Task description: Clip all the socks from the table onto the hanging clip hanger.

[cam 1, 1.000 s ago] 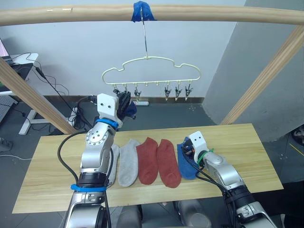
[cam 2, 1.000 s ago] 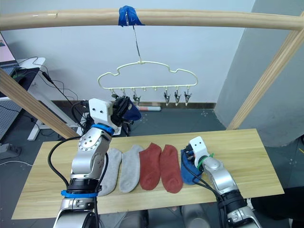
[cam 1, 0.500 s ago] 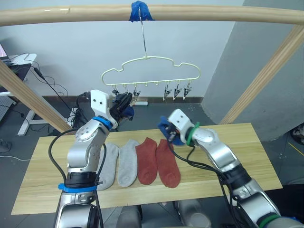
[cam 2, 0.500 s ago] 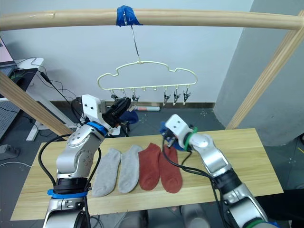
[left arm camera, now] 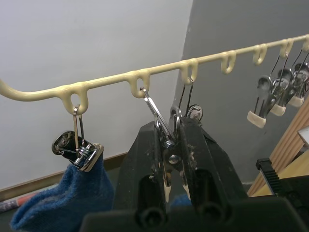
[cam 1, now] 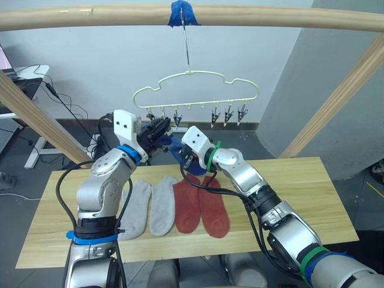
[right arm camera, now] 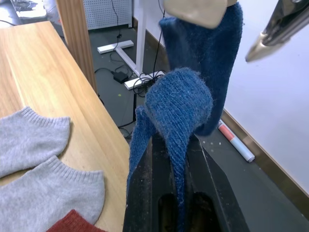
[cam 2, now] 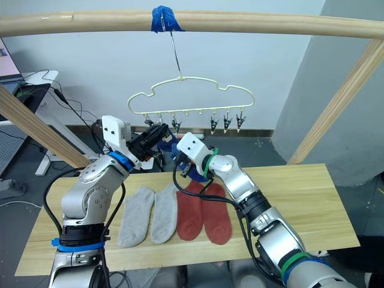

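A blue sock (right arm camera: 186, 104) is held up just below the clip hanger (cam 1: 195, 87), pinched in the right gripper (right arm camera: 170, 145). The left gripper (left arm camera: 173, 145) squeezes a clip (left arm camera: 161, 128) beside another blue sock (left arm camera: 63, 200) already clipped. Two grey socks (cam 1: 150, 204) and two red socks (cam 1: 201, 207) lie on the table (cam 1: 312, 192).

Both eye views look forward and down from the head over the table (cam 1: 312, 180), sharing the clip hanger (cam 1: 195, 90) at 12 o'clock. Each wrist view looks along its own fingers, very close: the left at the clips, the right at a blue sock (right arm camera: 181, 104)
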Robot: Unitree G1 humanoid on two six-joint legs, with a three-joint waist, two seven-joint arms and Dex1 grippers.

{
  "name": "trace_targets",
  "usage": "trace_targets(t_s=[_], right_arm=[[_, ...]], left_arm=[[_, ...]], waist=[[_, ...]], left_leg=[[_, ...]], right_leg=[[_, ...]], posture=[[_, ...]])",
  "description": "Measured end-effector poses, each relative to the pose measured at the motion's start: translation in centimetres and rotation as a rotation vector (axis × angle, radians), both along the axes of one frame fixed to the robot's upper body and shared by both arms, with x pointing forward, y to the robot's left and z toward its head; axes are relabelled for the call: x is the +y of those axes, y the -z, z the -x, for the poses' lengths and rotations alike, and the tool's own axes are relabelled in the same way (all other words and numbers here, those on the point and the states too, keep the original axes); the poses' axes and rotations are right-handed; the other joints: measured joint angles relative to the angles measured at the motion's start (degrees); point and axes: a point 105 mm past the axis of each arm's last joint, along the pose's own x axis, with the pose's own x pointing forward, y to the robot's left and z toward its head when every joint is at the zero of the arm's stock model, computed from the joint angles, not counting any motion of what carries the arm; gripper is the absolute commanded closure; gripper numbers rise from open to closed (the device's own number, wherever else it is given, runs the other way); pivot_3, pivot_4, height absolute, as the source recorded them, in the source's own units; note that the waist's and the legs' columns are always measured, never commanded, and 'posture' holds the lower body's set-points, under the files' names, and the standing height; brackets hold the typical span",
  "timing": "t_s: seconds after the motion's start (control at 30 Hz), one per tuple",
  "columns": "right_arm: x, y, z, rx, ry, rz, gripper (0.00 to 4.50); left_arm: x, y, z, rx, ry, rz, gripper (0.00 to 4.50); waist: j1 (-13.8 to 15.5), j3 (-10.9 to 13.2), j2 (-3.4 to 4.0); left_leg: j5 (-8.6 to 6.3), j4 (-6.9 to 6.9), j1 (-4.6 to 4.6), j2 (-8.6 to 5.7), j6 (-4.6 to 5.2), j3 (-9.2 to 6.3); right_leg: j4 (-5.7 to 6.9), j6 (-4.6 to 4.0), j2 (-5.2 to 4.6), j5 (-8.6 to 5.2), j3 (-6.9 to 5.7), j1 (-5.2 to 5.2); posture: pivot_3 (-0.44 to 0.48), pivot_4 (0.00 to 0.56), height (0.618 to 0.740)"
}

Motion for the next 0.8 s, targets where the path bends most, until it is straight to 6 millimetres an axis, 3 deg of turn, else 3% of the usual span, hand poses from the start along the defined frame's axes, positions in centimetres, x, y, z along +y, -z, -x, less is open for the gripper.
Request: trace_targets(t_s=[0.33,0.8], right_arm=[[1.3,-0.6,0.4,0.009,-0.019,-0.049,4.5],[1.4,-1.4,0.2,0.024,-0.015,-0.098,4.5]], left_arm=[[0.4,0.1,0.1,0.023,-0.001,0.011,4.27],[0.3,0.3,0.1,0.036,0.002,0.012,4.27]], waist=[[-0.12,0.0,0.0],[-0.17,0.0,0.0]], left_leg=[[0.0,0.0,0.0,0.0,0.0,0.0],[0.0,0.0,0.0,0.0,0.0,0.0]], right_leg=[[0.01,0.0,0.0,0.0,0.0,0.0],[0.02,0.0,0.0,0.0,0.0,-0.01]], posture=[[-0.157,0.201,0.73],[-0.161,0.197,0.73]])
